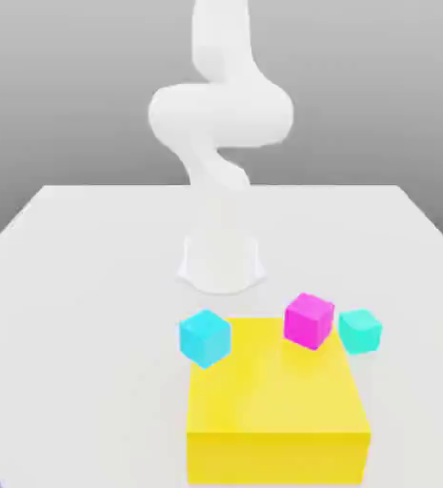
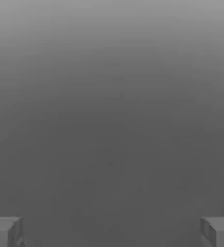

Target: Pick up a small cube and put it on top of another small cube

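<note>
White table (image 1: 72,286) holds the small cube (image 1: 360,331); claw (image 2: 112,231) spread wide.

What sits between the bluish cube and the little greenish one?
In the exterior view, the magenta cube sits between the sky-cyan cube and the small greenish-teal cube.

Five blocks and the arm's base on one table

The large block (image 1: 277,405) is being seen at the front of the table (image 1: 72,286), with the arm's base (image 1: 221,259) behind it. One cube (image 1: 205,337) is lying at its far corner on the exterior view's left, a second cube (image 1: 309,319) is sitting at its far edge, and the small cube (image 1: 359,331) is lying just beside that one, on the exterior view's right.
</note>
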